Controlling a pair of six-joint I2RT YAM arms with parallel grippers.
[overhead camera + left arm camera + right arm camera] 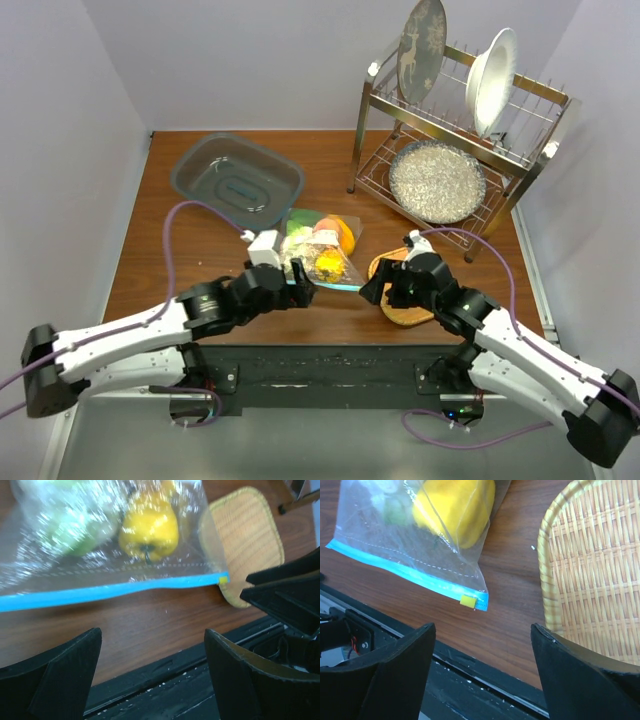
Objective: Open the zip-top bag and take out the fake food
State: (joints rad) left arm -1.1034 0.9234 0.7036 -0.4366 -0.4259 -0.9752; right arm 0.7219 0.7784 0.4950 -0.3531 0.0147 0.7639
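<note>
Pincers first, since they sit nearest: the left gripper hangs with its black fingers spread wide and nothing between them, just short of the teal-blue zip strip. The right gripper is likewise released and empty, poised near the bag's corner, with a woven straw mat close on its far side.

Just beyond them lies the clear, crinkly zip-top bag, flat on the brown wooden table. Its zip edge is turned toward the arms and, as far as I can judge, closed along its length. A small yellow slider tab sits at the strip's right end.

The fake food is all inside: a yellow plastic bell pepper pressed against the film, blurred pale green and white pieces beside it, and something orange further back.

The bag looks light, limp and slippery, so it would likely slide or crumple if pushed. The stiffer zip strip is the place to hold — one pincer pinning the lip, the other taking the tab.

Farther off stand a grey plastic tub and a wire dish rack holding plates.
</note>
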